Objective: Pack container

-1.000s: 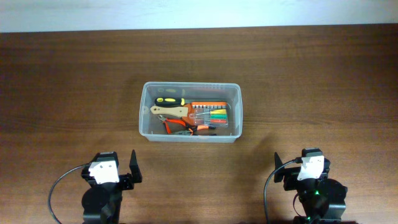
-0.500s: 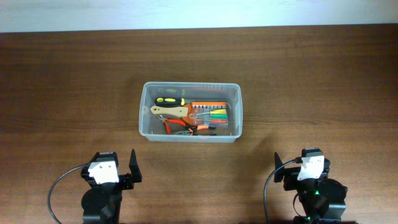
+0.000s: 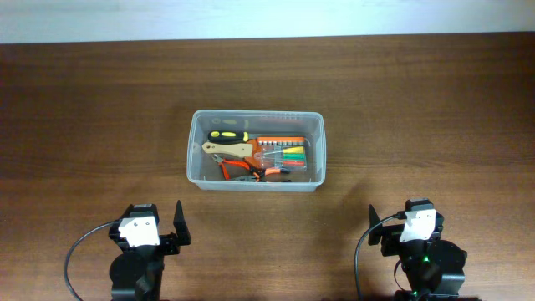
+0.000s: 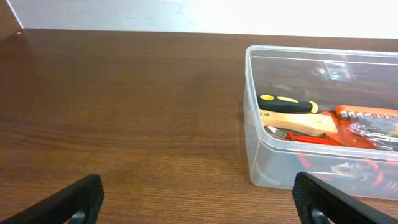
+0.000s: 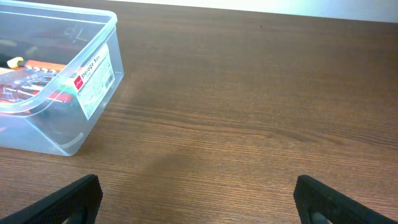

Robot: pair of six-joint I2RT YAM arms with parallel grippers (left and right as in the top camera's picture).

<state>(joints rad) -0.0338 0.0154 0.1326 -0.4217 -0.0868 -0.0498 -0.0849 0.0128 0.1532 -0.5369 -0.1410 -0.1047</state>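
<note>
The clear plastic container (image 3: 194, 150) stands at the table's middle. It holds a black-and-yellow screwdriver (image 3: 227, 135), a wooden-handled tool (image 3: 230, 149), orange pliers (image 3: 244, 171) and a small case of coloured screwdrivers (image 3: 284, 156). It also shows in the left wrist view (image 4: 261, 149) at the right and in the right wrist view (image 5: 93, 81) at the left. My left gripper (image 4: 199, 198) is open and empty, near the front edge, left of the container. My right gripper (image 5: 199, 198) is open and empty, near the front edge, right of the container.
The brown wooden table (image 3: 418, 125) runs to a pale wall edge at the back. Both arm bases sit at the front edge, the left (image 3: 138, 251) and the right (image 3: 422, 251).
</note>
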